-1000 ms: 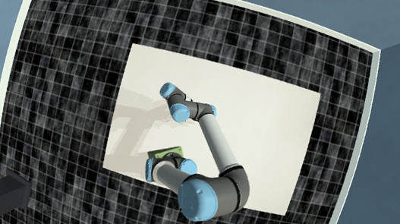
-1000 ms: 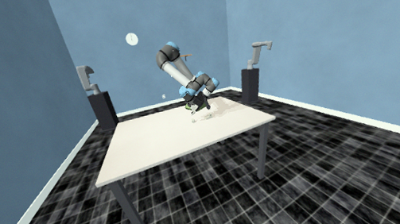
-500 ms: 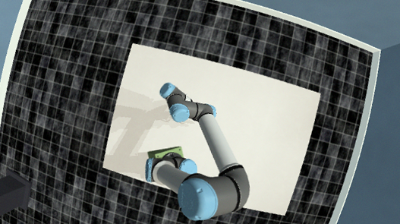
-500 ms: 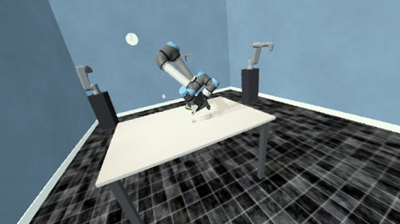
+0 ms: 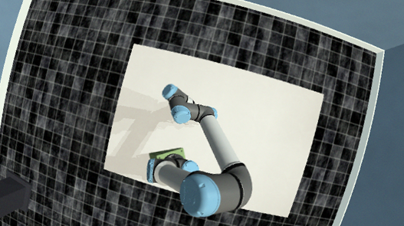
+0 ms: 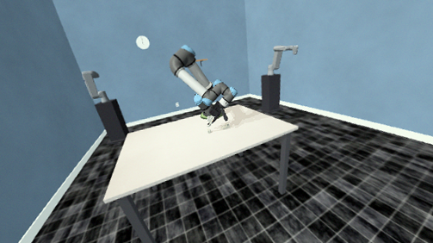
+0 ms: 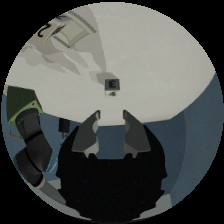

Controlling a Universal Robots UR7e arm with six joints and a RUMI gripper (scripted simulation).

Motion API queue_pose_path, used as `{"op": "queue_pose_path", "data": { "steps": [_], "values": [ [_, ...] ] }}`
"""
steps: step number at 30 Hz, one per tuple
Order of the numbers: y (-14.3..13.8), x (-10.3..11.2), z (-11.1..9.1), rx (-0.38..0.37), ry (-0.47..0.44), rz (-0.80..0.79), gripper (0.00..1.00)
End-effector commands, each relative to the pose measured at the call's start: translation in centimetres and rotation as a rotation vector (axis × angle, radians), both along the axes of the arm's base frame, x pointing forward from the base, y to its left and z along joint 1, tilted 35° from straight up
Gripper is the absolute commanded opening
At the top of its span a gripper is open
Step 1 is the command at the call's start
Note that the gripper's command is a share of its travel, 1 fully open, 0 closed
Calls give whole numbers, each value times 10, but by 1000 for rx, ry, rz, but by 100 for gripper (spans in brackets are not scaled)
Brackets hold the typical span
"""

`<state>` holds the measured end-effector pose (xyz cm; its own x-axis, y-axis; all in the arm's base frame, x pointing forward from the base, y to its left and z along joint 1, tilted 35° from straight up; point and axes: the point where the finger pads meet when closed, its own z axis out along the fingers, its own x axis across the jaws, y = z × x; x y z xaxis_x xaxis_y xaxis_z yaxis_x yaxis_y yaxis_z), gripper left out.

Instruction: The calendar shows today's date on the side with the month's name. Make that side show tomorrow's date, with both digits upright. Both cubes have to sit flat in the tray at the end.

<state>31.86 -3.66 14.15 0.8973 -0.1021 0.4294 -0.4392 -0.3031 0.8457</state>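
One small cube (image 7: 112, 85) stands on the table ahead of the fingers in the wrist view. Its shaded face bears a digit that looks like a 3 on its side; the mark on its paler face is too small to read. The calendar tray (image 7: 75, 35) stands at the upper left, blurred, with a digit like a 2 on a cube (image 7: 44, 31) at its left end. The month's name cannot be read. My gripper (image 7: 111, 110) is partly open and empty, its fingertips pointing towards the lone cube. The arm hides cube and calendar in the top view.
The arm's green mounting plate (image 5: 168, 152) (image 7: 22, 102) is at the table edge, left in the wrist view. The white table (image 5: 265, 121) (image 6: 169, 151) lies under the arm, and the arm's shadow falls near the calendar. Two grey arms on dark pedestals (image 6: 113, 120) (image 6: 271, 93) stand beyond the table.
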Motion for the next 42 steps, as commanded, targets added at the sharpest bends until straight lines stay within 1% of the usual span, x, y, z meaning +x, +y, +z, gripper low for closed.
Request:
{"op": "queue_pose_path", "data": {
  "steps": [1,17,31,42],
  "values": [
    [-6,4,-9,1,1,1,28],
    [-18,13,-32,1,1,1,28],
    [-23,17,-41,1,1,1,28],
    [-24,19,-42,2,-2,1,28]
  ]
}}
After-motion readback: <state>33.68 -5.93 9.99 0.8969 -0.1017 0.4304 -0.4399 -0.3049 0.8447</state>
